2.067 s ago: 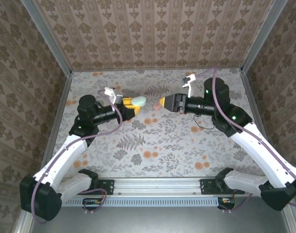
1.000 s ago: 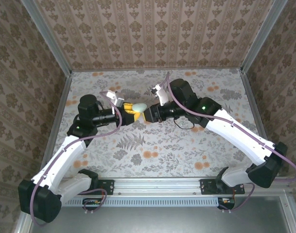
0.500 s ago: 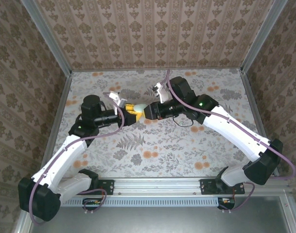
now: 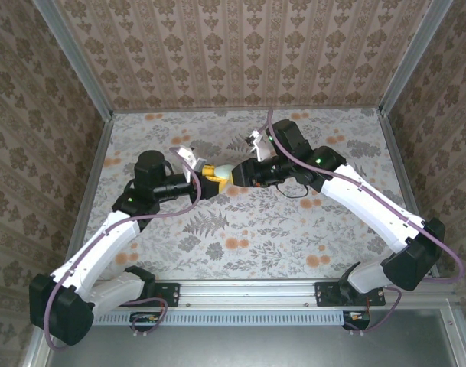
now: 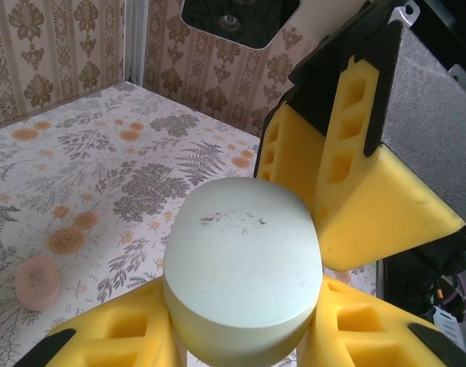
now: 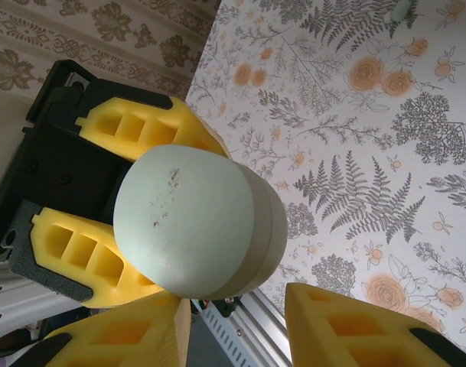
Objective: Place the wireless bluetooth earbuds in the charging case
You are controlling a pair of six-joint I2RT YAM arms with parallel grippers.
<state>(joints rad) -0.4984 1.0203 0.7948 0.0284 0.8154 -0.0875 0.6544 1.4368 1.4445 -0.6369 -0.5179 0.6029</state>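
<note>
A pale green oval charging case (image 4: 222,173) hangs above the floral table, lid closed, with my left gripper (image 4: 210,176) shut on its sides. The left wrist view shows the case (image 5: 244,260) wedged between my yellow fingers (image 5: 118,336). My right gripper (image 4: 239,175) faces it nose to nose. In the right wrist view the case (image 6: 194,222) sits just beyond my right gripper (image 6: 236,336), whose jaws stand apart with nothing between them. A tiny pale piece (image 6: 401,8), possibly an earbud, lies on the table at that view's top edge.
Patterned walls with metal corner posts (image 4: 95,84) enclose the table (image 4: 294,229). A metal rail (image 4: 248,294) runs along the near edge between the arm bases. The right arm's cable (image 4: 294,191) loops over the table beside its wrist.
The right arm has swung left and brought its gripper up to the case. The left gripper has shifted slightly right, holding the case throughout.
</note>
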